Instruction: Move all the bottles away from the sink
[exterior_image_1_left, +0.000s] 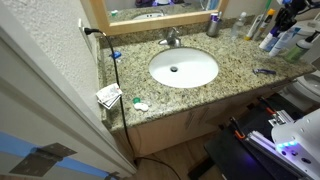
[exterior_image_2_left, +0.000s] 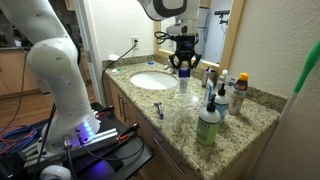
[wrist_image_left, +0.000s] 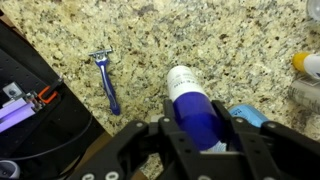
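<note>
Exterior, over the sink (exterior_image_1_left: 183, 68): bottles (exterior_image_1_left: 272, 32) crowd the counter's (exterior_image_1_left: 236, 86) far right corner. I can pick out the gripper there.

Exterior, along the counter: gripper (exterior_image_2_left: 183, 68) hangs just beside the sink's rim, blue-topped bottle (exterior_image_2_left: 184, 83) under it.

Wrist: jaws part closed, clamped on that bottle's sides. Razor (wrist_image_left: 105, 80) lies apart.

I'd hold it vertical, carry it toward the cluster and set it down short of the standing tops.

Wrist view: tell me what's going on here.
The arm's end effector is closed on the white bottle with a blue top, over the granite counter beside the sink. A blue razor lies on the counter nearby. The other bottles stand grouped farther along the counter.
</note>
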